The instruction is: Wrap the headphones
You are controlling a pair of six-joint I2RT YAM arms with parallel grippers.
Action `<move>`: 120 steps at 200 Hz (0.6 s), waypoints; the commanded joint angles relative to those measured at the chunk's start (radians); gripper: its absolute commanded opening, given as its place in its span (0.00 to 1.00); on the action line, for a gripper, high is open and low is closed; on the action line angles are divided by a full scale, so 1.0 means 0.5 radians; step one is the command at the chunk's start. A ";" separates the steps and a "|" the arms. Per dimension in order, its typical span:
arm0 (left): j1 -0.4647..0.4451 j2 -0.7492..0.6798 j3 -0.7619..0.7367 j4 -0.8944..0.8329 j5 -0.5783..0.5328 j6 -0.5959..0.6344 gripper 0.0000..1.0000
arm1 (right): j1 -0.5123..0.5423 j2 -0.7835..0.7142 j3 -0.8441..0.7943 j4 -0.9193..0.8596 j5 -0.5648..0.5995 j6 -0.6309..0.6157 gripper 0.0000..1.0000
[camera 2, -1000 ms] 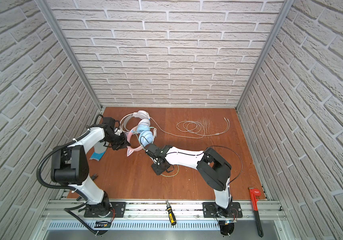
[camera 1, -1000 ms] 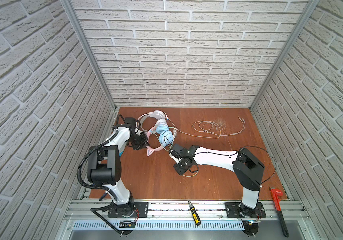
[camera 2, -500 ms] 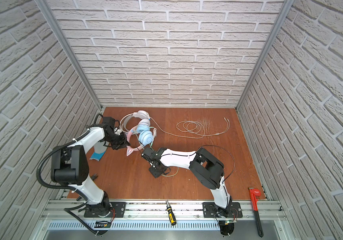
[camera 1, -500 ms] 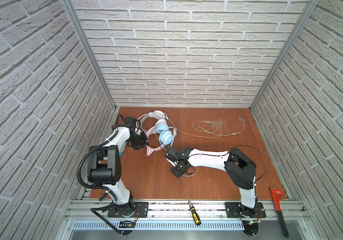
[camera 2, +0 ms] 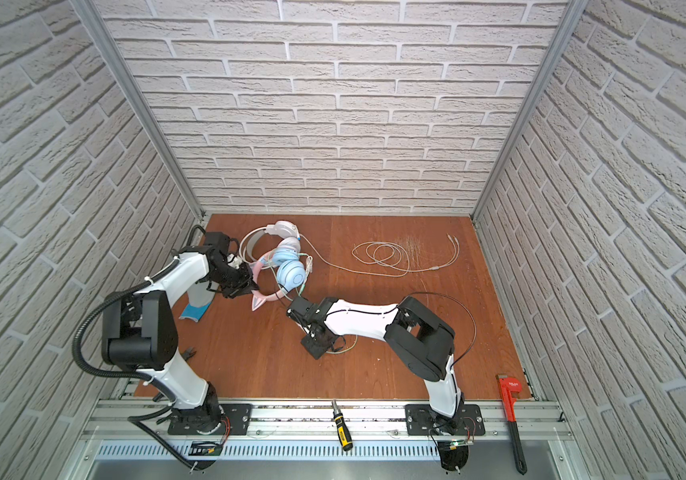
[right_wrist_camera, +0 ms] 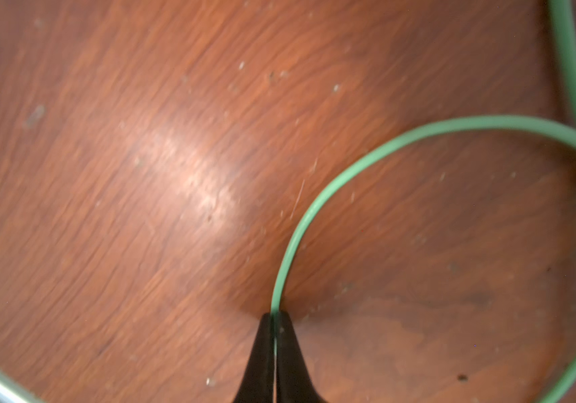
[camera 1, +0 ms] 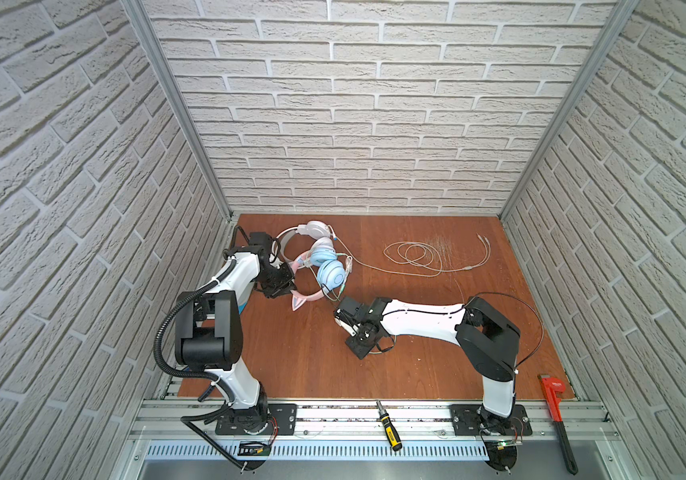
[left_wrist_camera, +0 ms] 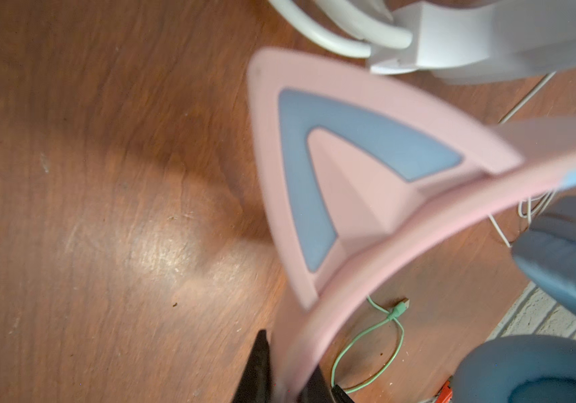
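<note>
A: Where do the pink cat-ear headphones point(camera 1: 324, 266) lie?
B: In both top views, left of centre on the wooden table point(camera 1: 299, 365), toward the back; their light-blue cups point(camera 1: 330, 277) sit just beside the white headphones point(camera 1: 312, 230), which lie behind them, nearer the wall.
A: And the left gripper point(left_wrist_camera: 288, 378)?
B: Clamped on the pink band point(left_wrist_camera: 401, 223); the left wrist view shows the band passing between its black fingers point(left_wrist_camera: 256, 366), close beside one cat ear point(left_wrist_camera: 349, 167).
A: The right gripper point(right_wrist_camera: 274, 319)?
B: Near the middle of both top views, just below and right of the cat-ear pair; its jaws are pinched together on the green cable point(right_wrist_camera: 314, 206); the right wrist view shows the cable emerging from between the tips and curving into a loop on the wood.
A: The white cable point(camera 1: 416, 259)?
B: Loose coils right of centre, toward the back; well apart from both grippers; one strand runs left to the headphones.
A: Anything else?
B: A screwdriver point(camera 1: 389, 426) lies on the metal rail point(camera 1: 333, 415) at the bottom of the frame; a red pipe wrench point(camera 1: 557, 409) lies at the lower right.
</note>
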 commanded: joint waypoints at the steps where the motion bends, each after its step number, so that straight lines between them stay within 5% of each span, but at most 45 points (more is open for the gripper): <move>1: -0.017 -0.013 0.086 0.014 0.035 0.006 0.00 | 0.017 -0.244 -0.046 0.032 -0.071 -0.076 0.06; 74: -0.063 0.049 0.140 0.031 0.025 -0.018 0.00 | -0.030 -0.529 -0.117 -0.057 -0.041 -0.113 0.06; 120: -0.076 0.053 0.121 0.040 0.024 -0.018 0.00 | -0.140 -0.416 -0.059 -0.071 -0.011 0.016 0.20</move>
